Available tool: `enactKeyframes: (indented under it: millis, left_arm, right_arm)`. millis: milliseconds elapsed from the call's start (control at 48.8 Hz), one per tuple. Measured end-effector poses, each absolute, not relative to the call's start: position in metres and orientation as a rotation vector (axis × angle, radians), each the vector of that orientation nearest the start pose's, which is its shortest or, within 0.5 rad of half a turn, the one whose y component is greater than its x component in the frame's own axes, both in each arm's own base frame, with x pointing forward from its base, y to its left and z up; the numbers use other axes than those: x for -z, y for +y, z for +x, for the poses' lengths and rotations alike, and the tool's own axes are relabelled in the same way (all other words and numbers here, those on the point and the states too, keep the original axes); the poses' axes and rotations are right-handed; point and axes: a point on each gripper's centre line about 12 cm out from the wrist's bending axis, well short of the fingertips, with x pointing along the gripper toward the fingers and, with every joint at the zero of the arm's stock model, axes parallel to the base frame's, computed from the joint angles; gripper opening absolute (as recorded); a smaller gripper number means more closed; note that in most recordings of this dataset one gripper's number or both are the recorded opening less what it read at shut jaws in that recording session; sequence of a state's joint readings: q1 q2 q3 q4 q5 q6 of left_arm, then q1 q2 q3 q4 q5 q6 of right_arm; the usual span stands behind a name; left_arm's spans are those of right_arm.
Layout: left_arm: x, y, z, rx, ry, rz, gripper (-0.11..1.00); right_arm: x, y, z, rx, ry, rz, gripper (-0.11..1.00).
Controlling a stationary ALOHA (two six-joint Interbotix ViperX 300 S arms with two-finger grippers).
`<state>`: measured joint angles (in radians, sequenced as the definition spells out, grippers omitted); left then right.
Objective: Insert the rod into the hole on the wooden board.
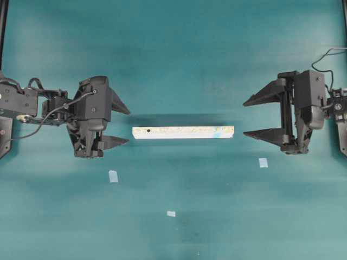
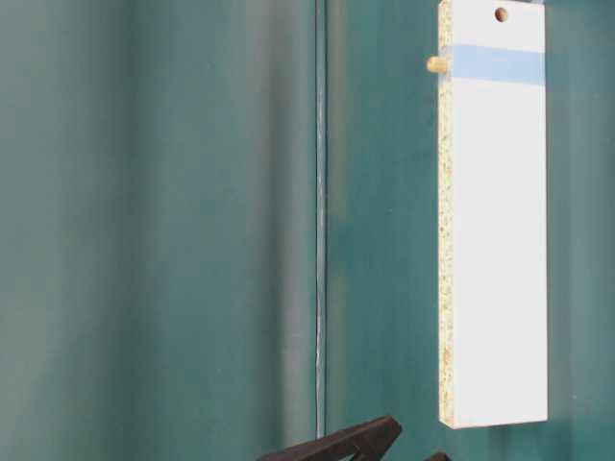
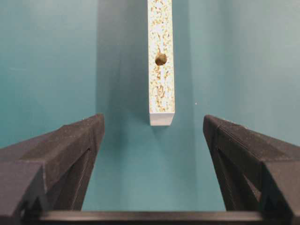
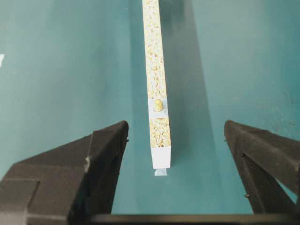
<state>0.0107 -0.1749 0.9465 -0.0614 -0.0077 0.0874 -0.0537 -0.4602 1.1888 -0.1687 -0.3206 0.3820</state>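
Two arms face each other along the wooden board, which stands on its long white edge on the teal table with the speckled face up. The rod already sits in the hole at the blue-marked end — in the table-level view its rounded tip pokes out from the speckled face beside the blue band, and the right wrist view shows it standing up from the light blue mark. The other hole, near the unmarked end, is dark and unfilled.

As I judge it, the insertion looks done, so the step in hand is to finish cleanly: keep both arms away from the narrow strip, which would tip easily on its edge, and back off straight along its length rather than sideways. How deep the peg sits cannot be told.

The left gripper is spread wide, holding nothing, its fingers just off the unmarked end and touching nothing. The right gripper is likewise fully parted and unladen, its fingertips near the blue-marked end but apart from it — the peg lies beyond them, untouched
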Motion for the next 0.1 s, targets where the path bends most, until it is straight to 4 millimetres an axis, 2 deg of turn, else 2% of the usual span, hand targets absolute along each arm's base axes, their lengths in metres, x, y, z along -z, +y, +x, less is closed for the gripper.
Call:
enactKeyframes:
  millis: [102]
  left_arm:
    - [-0.1417, 0.0033, 0.3067, -0.001, 0.766, 0.021, 0.91]
  right_arm:
    - [-0.1752, -0.0073, 0.2521, 0.046, 0.41, 0.24, 0.91]
